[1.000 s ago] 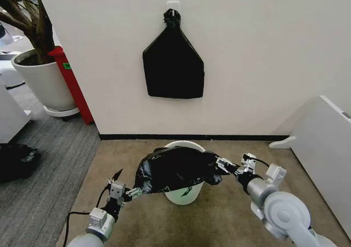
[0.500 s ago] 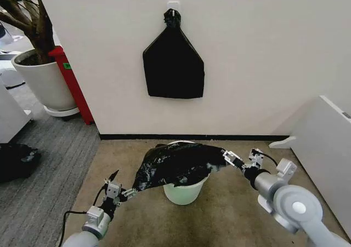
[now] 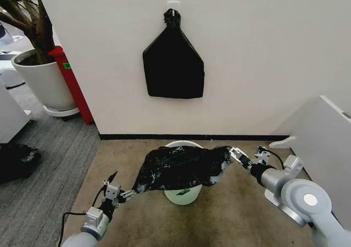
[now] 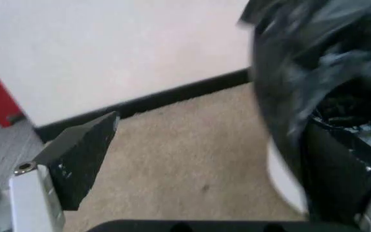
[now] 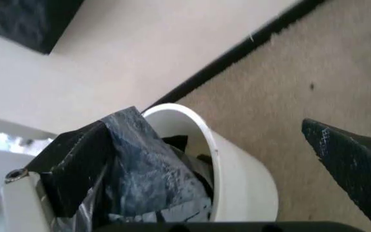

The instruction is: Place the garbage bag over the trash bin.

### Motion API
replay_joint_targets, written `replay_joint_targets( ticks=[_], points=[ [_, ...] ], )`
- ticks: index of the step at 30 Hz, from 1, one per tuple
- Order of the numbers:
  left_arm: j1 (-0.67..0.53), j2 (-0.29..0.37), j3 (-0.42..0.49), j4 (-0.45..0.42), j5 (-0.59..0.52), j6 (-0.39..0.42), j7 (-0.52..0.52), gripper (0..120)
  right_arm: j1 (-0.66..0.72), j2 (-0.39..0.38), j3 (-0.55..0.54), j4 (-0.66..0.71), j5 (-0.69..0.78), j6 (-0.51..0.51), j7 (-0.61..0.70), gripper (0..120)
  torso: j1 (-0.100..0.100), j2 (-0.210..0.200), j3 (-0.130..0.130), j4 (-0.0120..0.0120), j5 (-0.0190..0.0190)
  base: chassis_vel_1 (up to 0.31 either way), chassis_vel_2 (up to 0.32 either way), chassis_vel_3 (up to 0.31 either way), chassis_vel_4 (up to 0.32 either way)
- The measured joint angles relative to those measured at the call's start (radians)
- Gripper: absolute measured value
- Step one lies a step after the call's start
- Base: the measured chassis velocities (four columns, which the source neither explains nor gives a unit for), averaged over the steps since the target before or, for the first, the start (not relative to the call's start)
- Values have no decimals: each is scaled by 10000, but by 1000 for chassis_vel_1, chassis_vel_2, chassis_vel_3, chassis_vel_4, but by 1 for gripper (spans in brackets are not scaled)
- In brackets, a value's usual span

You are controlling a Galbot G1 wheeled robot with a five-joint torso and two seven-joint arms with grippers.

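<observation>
The garbage bag (image 3: 181, 167), glossy and crinkled, is stretched sideways over the top of the trash bin (image 3: 184, 195), a cream-white bucket on the carpet by the wall. My left gripper (image 3: 123, 184) is at the bag's left end, open, with one finger (image 4: 340, 179) under the plastic and the other finger (image 4: 82, 154) free. My right gripper (image 3: 247, 155) is at the bag's right end, also open. Its one finger (image 5: 76, 159) carries the bag's edge (image 5: 140, 164) beside the bin's rim (image 5: 237, 169); the other finger (image 5: 353, 164) is bare.
A flat black bundle (image 3: 173, 66) hangs on the wall above the bin. A large white plant pot (image 3: 44, 80) and a red object (image 3: 68, 82) stand at the left. A white panel (image 3: 323, 143) leans at the right. A dark object (image 3: 16, 159) lies at the far left.
The right gripper has moved outward to the right and the left gripper slightly left and down. The bag has been pulled wider and flatter across the bin.
</observation>
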Motion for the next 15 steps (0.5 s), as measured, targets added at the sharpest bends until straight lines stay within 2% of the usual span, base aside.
replay_joint_targets(
  ticks=[3, 4, 7, 9, 12, 14, 15],
  points=[
    [169, 36, 127, -435, 48, 102, 6, 100, -193, -92, -329, 66, -1761, -6, -805, 100, 0, 0, 0, -1, 0, 0, 0, 0, 0],
    [169, 36, 127, -435, 48, 102, 6, 100, -193, -92, -329, 66, -1761, -6, -805, 100, 0, 0, 0, -1, 0, 0, 0, 0, 0],
    [363, 101, 205, -756, 247, 132, 124, 100, -439, -298, -545, -399, -4289, 141, -2051, 100, 0, 0, 0, -1, 0, 0, 0, 0, 0],
    [480, 162, 209, -864, 386, 117, 216, 100, -499, -402, -553, -809, -5253, 263, -2697, 100, 0, 0, 0, -1, 1, 0, 0, 0, 0],
    [568, 235, 201, -969, 560, 65, 323, 100, -530, -464, -486, -1034, -5559, 339, -2961, 100, 0, 0, 1, 0, 3, 0, 0, 0, 0],
    [621, 304, 177, -1063, 681, -12, 379, 100, -546, -477, -319, -924, -4927, 270, -2782, 100, 0, 0, 0, -1, 1, 0, 0, 0, 0],
    [651, 347, 160, -1108, 721, -63, 425, 100, -526, -460, -228, -691, -4069, 122, -2367, 100, 0, 0, 0, -2, 0, 0, 0, 0, 0]
  ],
)
